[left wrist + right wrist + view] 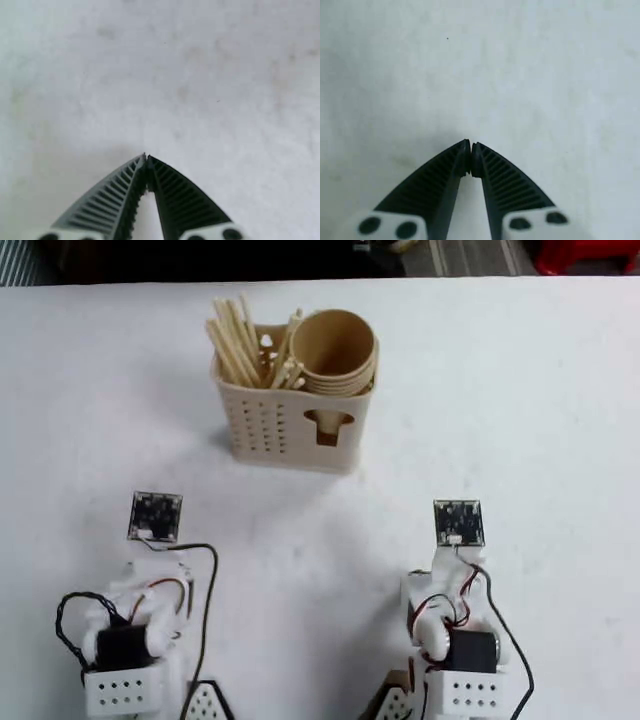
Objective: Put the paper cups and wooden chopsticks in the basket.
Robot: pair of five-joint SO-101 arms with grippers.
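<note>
A cream perforated basket (290, 430) stands at the middle back of the white table. Inside it, stacked paper cups (335, 352) fill its right side and a bundle of wooden chopsticks (243, 345) leans in its left side. Both arms sit folded near the table's front edge, well short of the basket, one at front left (135, 640) and one at front right (455, 635). My left gripper (146, 159) is shut over bare table with nothing held. Over bare table too, my right gripper (470, 148) has its tips touching and holds nothing.
The white table (520, 420) spreads wide on both sides of the basket and between the arms. Dark floor and a red object (585, 255) lie beyond the table's far edge.
</note>
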